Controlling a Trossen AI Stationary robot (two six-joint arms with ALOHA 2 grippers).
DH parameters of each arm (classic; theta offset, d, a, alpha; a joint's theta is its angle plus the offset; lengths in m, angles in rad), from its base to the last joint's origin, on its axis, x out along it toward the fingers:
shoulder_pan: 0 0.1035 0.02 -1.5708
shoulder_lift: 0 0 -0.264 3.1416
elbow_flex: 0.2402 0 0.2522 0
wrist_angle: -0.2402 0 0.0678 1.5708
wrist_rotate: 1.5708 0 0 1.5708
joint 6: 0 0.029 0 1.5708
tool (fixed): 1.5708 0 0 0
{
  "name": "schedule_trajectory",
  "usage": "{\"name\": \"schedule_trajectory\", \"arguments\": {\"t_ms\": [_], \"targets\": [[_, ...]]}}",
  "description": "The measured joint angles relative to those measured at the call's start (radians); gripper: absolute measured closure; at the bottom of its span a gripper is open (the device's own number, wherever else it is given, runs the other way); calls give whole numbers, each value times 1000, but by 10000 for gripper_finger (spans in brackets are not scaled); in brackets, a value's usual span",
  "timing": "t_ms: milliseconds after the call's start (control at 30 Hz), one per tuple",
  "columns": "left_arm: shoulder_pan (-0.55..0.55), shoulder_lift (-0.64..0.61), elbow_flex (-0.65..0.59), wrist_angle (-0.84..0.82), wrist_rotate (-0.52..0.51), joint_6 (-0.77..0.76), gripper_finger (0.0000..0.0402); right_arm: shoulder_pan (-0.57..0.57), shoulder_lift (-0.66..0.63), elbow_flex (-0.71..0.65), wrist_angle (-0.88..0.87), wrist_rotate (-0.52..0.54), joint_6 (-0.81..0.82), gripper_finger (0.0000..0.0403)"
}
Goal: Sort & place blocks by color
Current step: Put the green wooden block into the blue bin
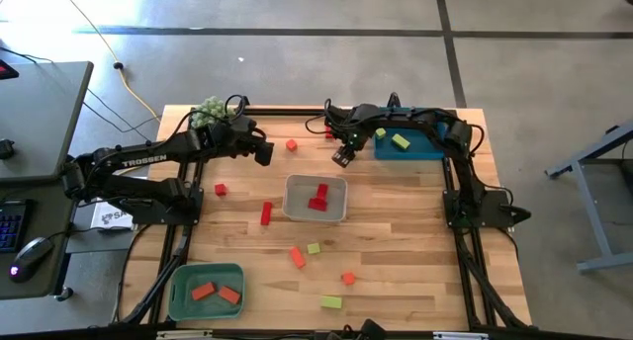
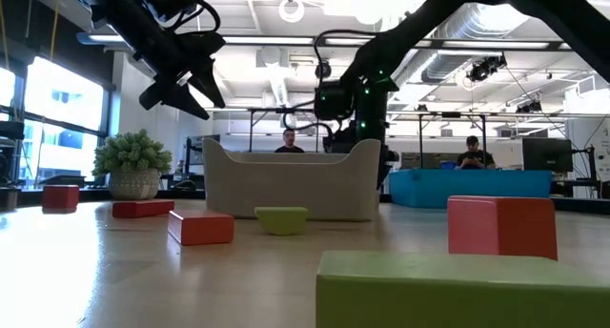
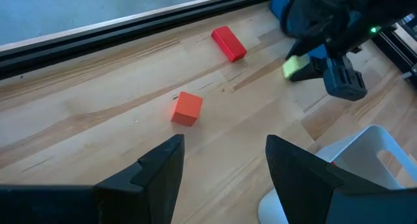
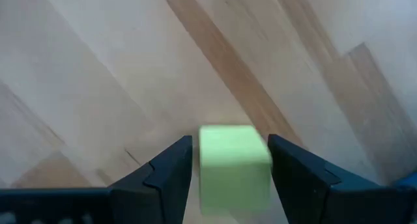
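My right gripper (image 1: 341, 158) points down just beyond the far edge of the white tray (image 1: 293, 204), part open around a yellow-green block (image 4: 233, 165). My left gripper (image 1: 265, 150) hangs open and empty above the table at the far left, near a red cube (image 3: 187, 109) and a red bar (image 3: 228, 43). The white tray holds red blocks (image 1: 317, 198). The blue tray (image 1: 427, 150) holds yellow-green blocks (image 1: 401, 140). The green tray (image 1: 178, 281) holds orange-red blocks (image 1: 216, 292). Loose blocks lie flat on the wood. My right gripper has yet to close on the yellow-green block between its two fingers. The fingers come from above, pointing down. The block sits square between them and reaches back from the fingertips. Whether it is clear of the table does not show.
A fuzzy green plant (image 1: 210, 111) stands at the far left corner. Loose on the table are a red cube (image 1: 221, 190), a red bar (image 1: 266, 212), an orange-red block (image 1: 297, 256), a yellow-green cube (image 1: 314, 248), an orange cube (image 1: 348, 278) and a yellow-green bar (image 1: 331, 301).
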Motion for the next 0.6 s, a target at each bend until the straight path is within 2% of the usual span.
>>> {"name": "schedule_trajectory", "arguments": {"t_ms": [600], "targets": [[0,0,0,0,0,-8,195,3,-7,3,-94,27,-59,219]]}}
